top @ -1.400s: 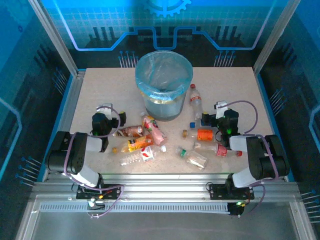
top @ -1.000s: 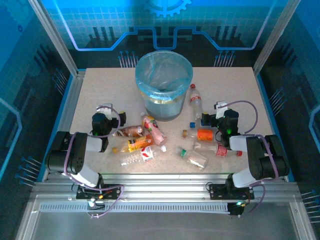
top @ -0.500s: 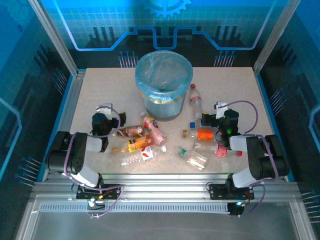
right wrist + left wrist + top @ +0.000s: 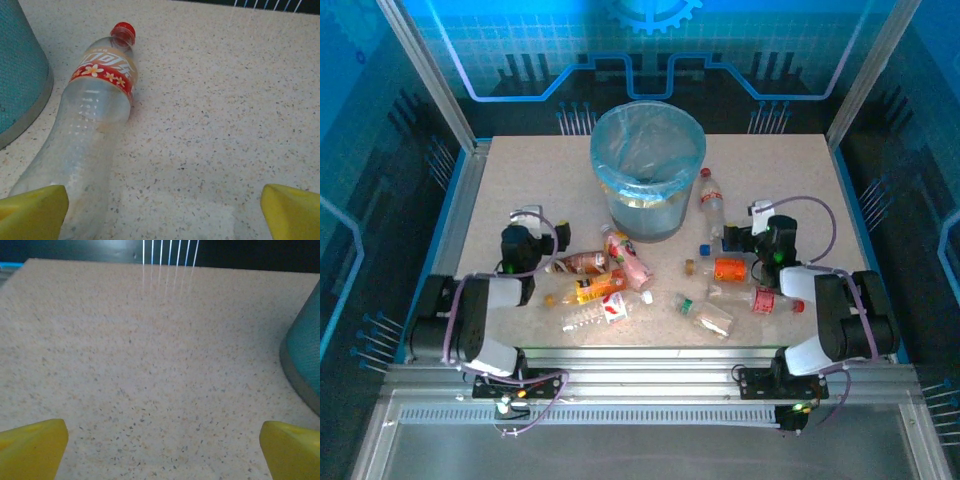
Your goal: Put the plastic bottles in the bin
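Observation:
The bin, a pale-blue bucket, stands at the table's middle back. Several plastic bottles lie in front of it: a pink one, an orange-yellow one, an orange-labelled one and a crushed clear one. A clear bottle with a red cap and red label lies beside the bin. My right gripper is open over bare table, its left fingertip by that bottle's base. My left gripper is open over bare table, with the bin's foot to its right.
Seen from above, my left gripper sits left of the bottle pile and my right gripper right of it. Metal rails edge the table. A blue-capped bottle lies near the red-capped bottle.
My left arm has edged slightly up. The right arm has barely shifted. The bottles lie where they were.

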